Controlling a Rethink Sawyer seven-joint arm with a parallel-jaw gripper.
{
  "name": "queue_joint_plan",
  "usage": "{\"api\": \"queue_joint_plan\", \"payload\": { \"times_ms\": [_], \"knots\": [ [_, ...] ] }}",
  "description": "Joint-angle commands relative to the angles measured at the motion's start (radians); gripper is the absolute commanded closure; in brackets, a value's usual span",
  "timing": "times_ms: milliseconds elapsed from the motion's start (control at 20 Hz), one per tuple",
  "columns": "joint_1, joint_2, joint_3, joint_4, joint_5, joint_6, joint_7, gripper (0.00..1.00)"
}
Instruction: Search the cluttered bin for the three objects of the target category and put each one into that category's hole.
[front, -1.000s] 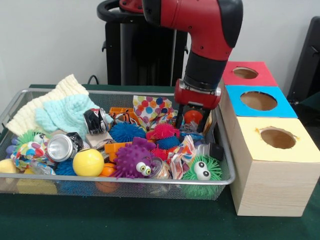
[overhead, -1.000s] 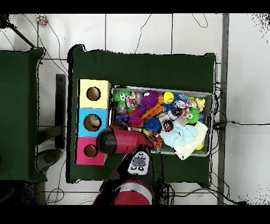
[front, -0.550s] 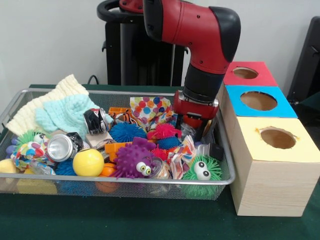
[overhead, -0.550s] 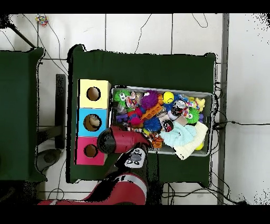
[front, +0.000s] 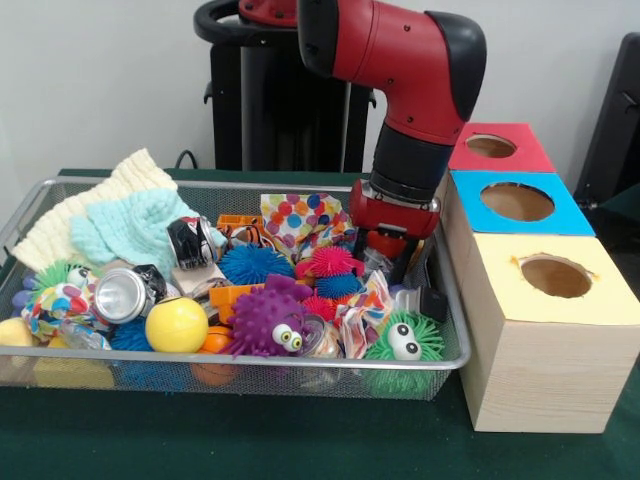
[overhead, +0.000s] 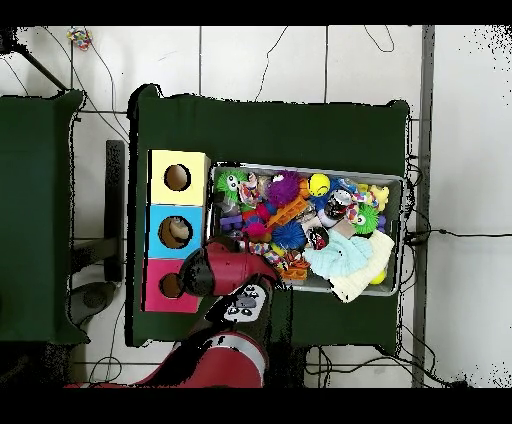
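Risks first, L to R. The bin (front: 250, 362) is packed tight, so any pull near the middle could drag neighbours along: the polka-dot cloth (front: 300, 215) lies just beside the gripper (front: 388, 252) and could snag and ride up w/ it. The gripper sits low in the clutter at the bin's right end, close to the mesh wall. A sideways move toward the boxes w/o lifting first could catch that wall or shove the bin. We see something reddish-orange right at the gripper, but we can't tell if it is clamped or only behind it, nor how wide the gripper stands. If the hold is loose, it could drop short of the holes. We can't tell the target category either, so a wrong hole is possible.

Counts, L to R:
- 2 knit cloths, cream (front: 70, 215) and mint (front: 130, 225)
- 2 crushed cans, silver (front: 125, 293) and dark (front: 190, 240)
- 1 yellow ball (front: 177, 324)
- at least 6 spiky balls, incl. purple (front: 262, 318), blue (front: 250, 265), pink (front: 330, 262) and green w/ eyes (front: 400, 342)
- 3 boxes just right of the bin, 1 hole each: yellow box (front: 550, 330), blue box (front: 478, 190), red box (front: 530, 150)
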Motion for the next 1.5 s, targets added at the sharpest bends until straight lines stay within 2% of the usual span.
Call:
{"api": "queue_joint_plan", "payload": {
  "times_ms": [50,300,850,1150,1350,1500],
  "knots": [
    [-0.024,0.102,0.099,0.046,0.019,-0.103,0.216,1.00],
    [-0.038,0.104,0.111,0.050,0.014,-0.140,0.218,1.00],
    [-0.047,0.079,0.119,0.076,0.015,-0.123,0.210,1.00],
    [-0.065,0.020,0.127,0.129,-0.012,-0.105,0.198,1.00],
    [-0.071,0.053,0.134,0.119,-0.009,-0.137,0.204,1.00],
    [-0.083,0.052,0.143,0.117,-0.014,-0.129,0.192,1.00]
  ]
}}
